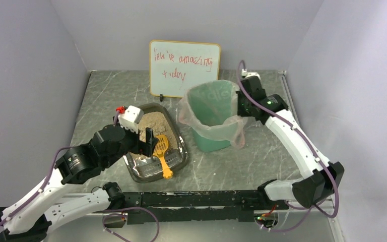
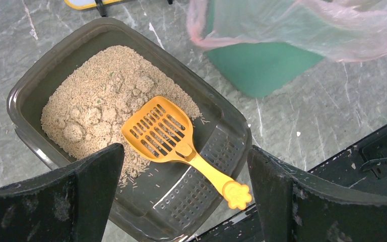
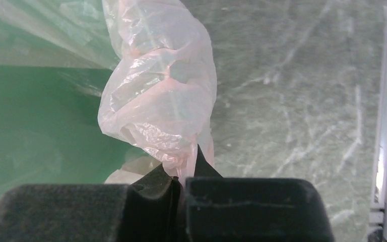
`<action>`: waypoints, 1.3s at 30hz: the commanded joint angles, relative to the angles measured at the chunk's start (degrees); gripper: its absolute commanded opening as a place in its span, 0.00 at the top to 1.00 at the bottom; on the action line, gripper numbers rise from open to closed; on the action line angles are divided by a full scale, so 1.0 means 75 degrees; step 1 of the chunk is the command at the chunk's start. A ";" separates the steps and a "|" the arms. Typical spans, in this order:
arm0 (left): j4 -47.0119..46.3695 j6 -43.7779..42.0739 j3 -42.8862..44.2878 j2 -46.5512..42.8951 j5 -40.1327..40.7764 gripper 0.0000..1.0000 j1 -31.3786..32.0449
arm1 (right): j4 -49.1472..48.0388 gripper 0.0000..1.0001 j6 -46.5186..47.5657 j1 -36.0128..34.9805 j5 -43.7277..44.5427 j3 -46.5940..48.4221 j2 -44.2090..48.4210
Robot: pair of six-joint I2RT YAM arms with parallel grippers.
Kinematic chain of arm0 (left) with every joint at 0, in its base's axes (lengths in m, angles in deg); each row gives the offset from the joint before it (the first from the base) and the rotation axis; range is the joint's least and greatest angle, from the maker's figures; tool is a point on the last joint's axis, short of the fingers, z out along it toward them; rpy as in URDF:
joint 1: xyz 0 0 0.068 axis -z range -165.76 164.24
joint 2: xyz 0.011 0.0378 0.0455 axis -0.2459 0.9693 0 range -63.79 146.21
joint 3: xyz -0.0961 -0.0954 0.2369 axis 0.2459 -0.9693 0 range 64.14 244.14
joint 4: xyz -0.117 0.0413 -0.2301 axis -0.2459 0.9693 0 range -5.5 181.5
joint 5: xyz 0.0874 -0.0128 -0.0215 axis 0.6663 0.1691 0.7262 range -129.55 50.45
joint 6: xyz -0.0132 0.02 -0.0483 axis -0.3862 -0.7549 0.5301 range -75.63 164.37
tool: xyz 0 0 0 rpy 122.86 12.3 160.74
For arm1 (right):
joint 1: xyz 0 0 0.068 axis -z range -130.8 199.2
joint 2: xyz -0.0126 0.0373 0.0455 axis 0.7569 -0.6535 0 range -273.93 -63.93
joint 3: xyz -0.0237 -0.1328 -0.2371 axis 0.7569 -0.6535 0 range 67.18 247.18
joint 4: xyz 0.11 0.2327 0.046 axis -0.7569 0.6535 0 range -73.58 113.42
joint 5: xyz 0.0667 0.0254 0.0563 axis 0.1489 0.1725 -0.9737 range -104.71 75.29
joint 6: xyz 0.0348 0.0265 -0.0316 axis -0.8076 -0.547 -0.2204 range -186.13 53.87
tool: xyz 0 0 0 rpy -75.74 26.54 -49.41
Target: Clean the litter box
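Note:
The litter box [image 1: 180, 142] is a dark tray left of centre, holding tan litter [image 1: 151, 123] at its far end. In the left wrist view the litter box [image 2: 27, 83] shows clumps [image 2: 73, 132] in the litter. An orange slotted scoop [image 2: 158, 132] lies in it, its handle over the ridged grate end [image 2: 201, 194]. The scoop also shows from above [image 1: 162, 154]. My left gripper [image 1: 148, 143] hovers open and empty above the scoop [image 2: 184, 151]. My right gripper [image 1: 243, 108] is shut [image 3: 181, 176] on the bin's clear plastic liner [image 3: 161, 101].
A tall green bin [image 1: 209, 126] with the liner draped over its rim stands right of the litter box; its wall shows in the right wrist view [image 3: 30, 131]. A whiteboard [image 1: 184, 68] leans at the back. The black arm rail [image 1: 206, 199] runs along the near edge.

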 commanded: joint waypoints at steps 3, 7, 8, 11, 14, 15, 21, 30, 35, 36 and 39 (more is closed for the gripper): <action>-0.0142 -0.0138 -0.0071 -0.0102 -0.0001 0.02 0.0024 | -0.0175 1.00 0.0145 0.1725 0.0094 -0.0251 0.0955; -0.0179 -0.0114 -0.0179 -0.0008 0.0154 0.02 0.0021 | -0.0219 1.00 -0.0032 0.2038 0.0499 -0.0454 0.0996; -0.0126 -0.0050 -0.0177 0.0025 0.0286 0.02 0.0026 | -0.0242 1.00 -0.0084 0.2186 0.0484 -0.0500 0.0979; 0.0064 0.0161 -0.0224 0.0076 0.0768 0.02 0.0023 | -0.0427 1.00 -0.0182 0.2583 0.0049 -0.0634 0.1012; 0.0235 0.0400 -0.0266 0.0079 0.1123 0.02 0.0022 | -0.0520 1.00 -0.0258 0.2836 -0.0115 -0.0658 0.1062; 0.0312 0.0526 -0.0282 0.0099 0.1293 0.02 0.0016 | -0.0516 1.00 -0.0276 0.2876 -0.0147 -0.0652 0.1053; 0.0838 0.1462 -0.0289 0.0300 0.2305 0.02 0.0016 | -0.0385 0.75 -0.0380 0.2915 0.0091 -0.0459 0.1051; 0.1942 0.3485 -0.0225 0.0900 0.3413 0.02 0.0024 | 0.0111 0.17 -0.0269 0.2912 0.0362 0.0649 0.1453; 0.2993 0.5448 -0.0438 0.1350 0.4005 0.02 0.0020 | 0.0311 0.11 -0.0166 0.2840 -0.0662 0.1667 0.1604; 0.3214 0.6009 -0.0494 0.1445 0.4053 0.02 0.0023 | 0.0373 0.10 -0.0126 0.2796 -0.0909 0.1910 0.1564; 0.3591 0.6916 -0.0761 0.1596 0.4136 0.02 0.0020 | 0.0525 0.08 -0.0030 0.2597 -0.1635 0.2470 0.1384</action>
